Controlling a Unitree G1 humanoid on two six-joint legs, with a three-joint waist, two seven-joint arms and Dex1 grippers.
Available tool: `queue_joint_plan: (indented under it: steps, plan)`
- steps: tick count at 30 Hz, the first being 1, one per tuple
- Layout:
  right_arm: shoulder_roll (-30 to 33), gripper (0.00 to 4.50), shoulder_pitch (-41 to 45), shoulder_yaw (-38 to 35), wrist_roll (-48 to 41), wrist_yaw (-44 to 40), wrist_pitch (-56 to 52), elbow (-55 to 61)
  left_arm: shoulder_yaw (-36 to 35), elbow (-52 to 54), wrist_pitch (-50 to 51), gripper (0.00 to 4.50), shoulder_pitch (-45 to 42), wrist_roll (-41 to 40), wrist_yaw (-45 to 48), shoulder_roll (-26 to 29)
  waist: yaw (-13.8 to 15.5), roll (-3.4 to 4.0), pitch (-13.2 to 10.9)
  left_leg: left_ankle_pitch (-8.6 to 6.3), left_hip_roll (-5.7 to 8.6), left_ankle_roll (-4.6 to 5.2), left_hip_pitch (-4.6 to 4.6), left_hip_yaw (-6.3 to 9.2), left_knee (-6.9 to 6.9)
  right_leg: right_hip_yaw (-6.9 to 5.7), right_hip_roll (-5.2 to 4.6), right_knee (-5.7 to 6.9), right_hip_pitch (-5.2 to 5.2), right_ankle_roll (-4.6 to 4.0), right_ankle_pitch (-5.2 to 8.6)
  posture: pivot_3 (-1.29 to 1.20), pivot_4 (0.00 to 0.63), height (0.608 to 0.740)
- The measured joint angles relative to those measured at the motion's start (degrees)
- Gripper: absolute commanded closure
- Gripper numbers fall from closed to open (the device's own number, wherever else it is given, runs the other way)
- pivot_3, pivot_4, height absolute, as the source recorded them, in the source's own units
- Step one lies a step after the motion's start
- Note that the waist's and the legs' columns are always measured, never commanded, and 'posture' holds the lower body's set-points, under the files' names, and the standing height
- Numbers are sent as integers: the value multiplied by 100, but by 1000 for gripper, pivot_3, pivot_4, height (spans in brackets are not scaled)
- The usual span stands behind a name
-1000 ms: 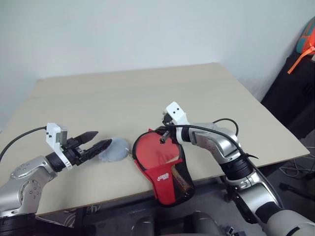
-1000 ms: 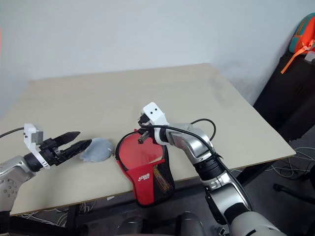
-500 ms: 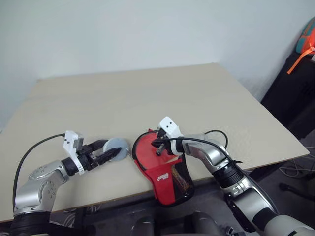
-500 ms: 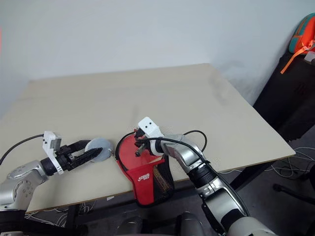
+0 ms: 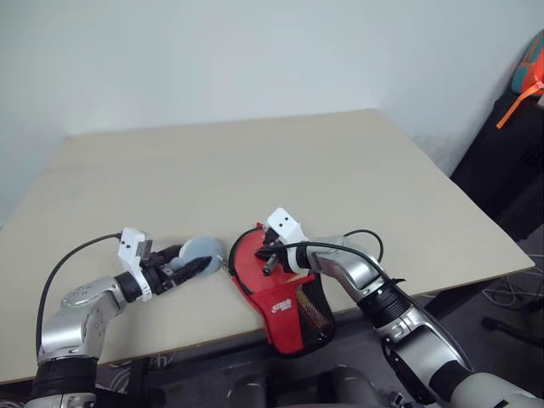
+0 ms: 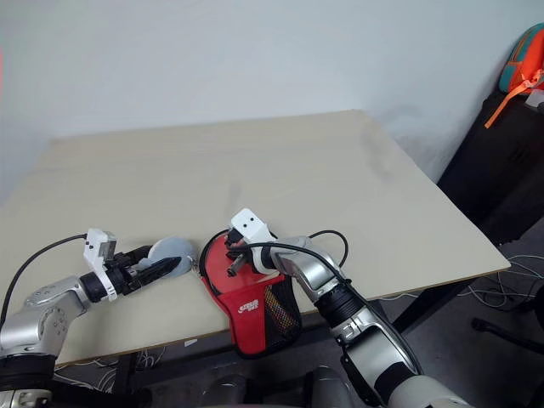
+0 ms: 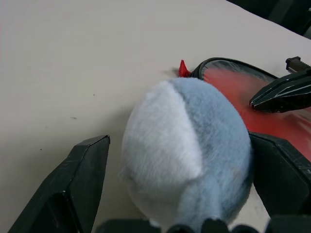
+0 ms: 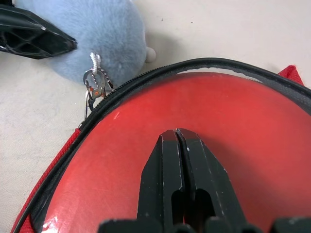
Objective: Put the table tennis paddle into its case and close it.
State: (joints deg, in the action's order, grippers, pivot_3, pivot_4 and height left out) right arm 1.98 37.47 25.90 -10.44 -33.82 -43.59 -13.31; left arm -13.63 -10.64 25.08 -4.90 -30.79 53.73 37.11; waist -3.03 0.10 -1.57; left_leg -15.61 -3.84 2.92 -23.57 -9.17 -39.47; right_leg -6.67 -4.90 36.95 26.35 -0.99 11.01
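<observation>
Since a second ago the left gripper (image 5: 197, 267) has come down toward the table's near edge and now has its spread fingers on either side of the pale blue-grey lump (image 7: 187, 155). The right gripper (image 8: 177, 137), fingers together, has sunk onto the case (image 5: 280, 285), seemingly touching its clear side.

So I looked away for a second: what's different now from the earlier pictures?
The left gripper came forward, its open fingers now either side of the blue-grey soft lump. The right gripper, shut, sank onto the clear side of the case. The case, lump and table kept their places.
</observation>
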Motion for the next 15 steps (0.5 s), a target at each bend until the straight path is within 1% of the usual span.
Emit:
queue_joint_plan:
  steps: [1,2,8,10,12,14,15]
  plan:
    - [0,4500,0,0,1,0,-13,0,18,-8,17,554,-10,12,1,-9,0,0,0,0,0,0,0,0,-1,0,0,1,0,0,0,0,0,706]
    - [0,4500,0,0,1,0,-37,0,27,-8,36,831,-18,26,6,-28,0,0,0,0,0,0,0,0,-1,0,0,2,0,0,0,0,0,706]
    - [7,4500,0,0,45,-3,-142,-1,32,-13,165,2836,-43,29,11,-121,1,-1,1,0,0,0,0,3,-9,-2,0,5,-2,0,0,0,0,706]
    - [17,4500,0,0,58,-14,-155,-1,32,-14,183,3370,-63,30,17,-133,1,-1,1,0,0,0,0,4,-10,-2,0,6,-3,0,0,0,0,706]
    - [58,4500,0,1,101,-57,-156,-1,34,-18,183,3832,-86,34,19,-169,2,-2,1,0,0,0,0,7,-11,-3,0,6,-5,0,0,0,0,706]
    - [75,4500,0,0,120,-95,-153,-1,46,-18,183,4141,-102,37,23,-198,2,-3,2,0,0,0,0,8,-13,-5,-1,6,-7,0,0,0,0,706]
    - [94,4500,0,0,135,-113,-148,-7,56,-18,188,4208,-123,43,22,-215,3,-5,4,0,0,0,0,11,-15,-7,-1,6,-8,0,0,0,0,706]
